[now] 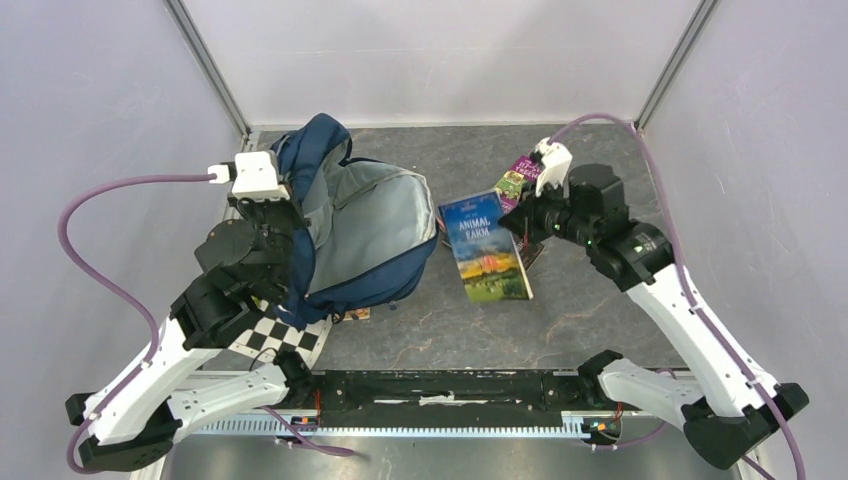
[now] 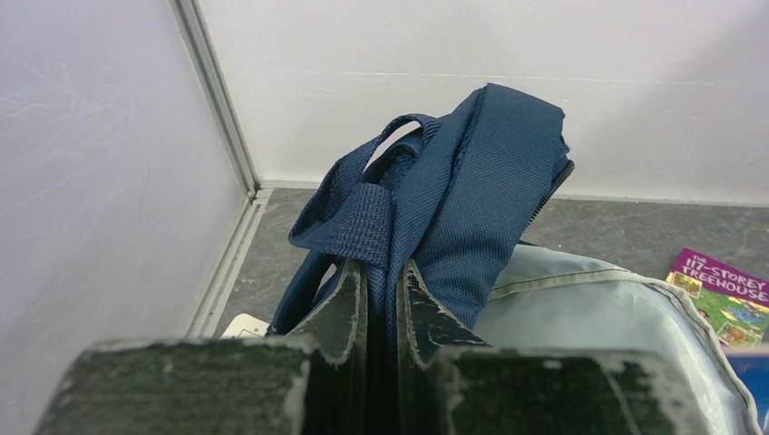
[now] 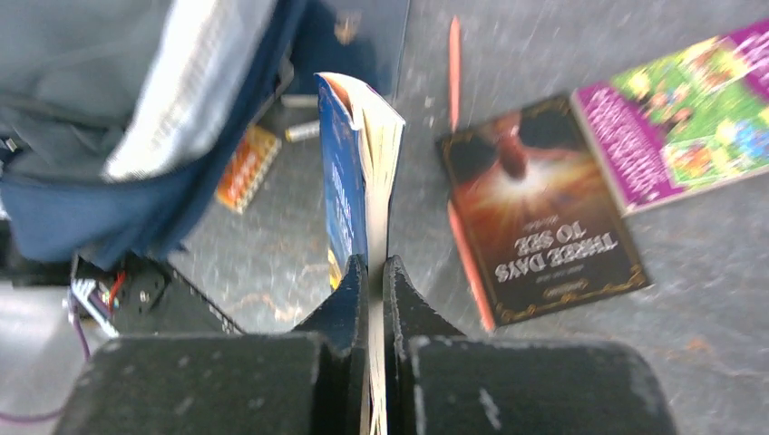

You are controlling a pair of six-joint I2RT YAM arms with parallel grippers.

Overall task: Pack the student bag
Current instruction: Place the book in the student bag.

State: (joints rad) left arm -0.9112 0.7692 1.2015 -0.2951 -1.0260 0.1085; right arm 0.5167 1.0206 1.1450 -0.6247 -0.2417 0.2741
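student bag lies by the counter's far-left corner, mouth open. Left jaws clamped on its top fabric (propping the opening). Right jaws clamped on Animal Farm book, mid-counter. Best to lift the book level, enter edge-first onto the grey lining, and avoid the zipper rim.

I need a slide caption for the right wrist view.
Right gripper shut on the blue book; student bag lies beyond.

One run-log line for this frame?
left gripper: shut on student bag, mouth open | right gripper: shut on Animal Farm book | book in bag: no
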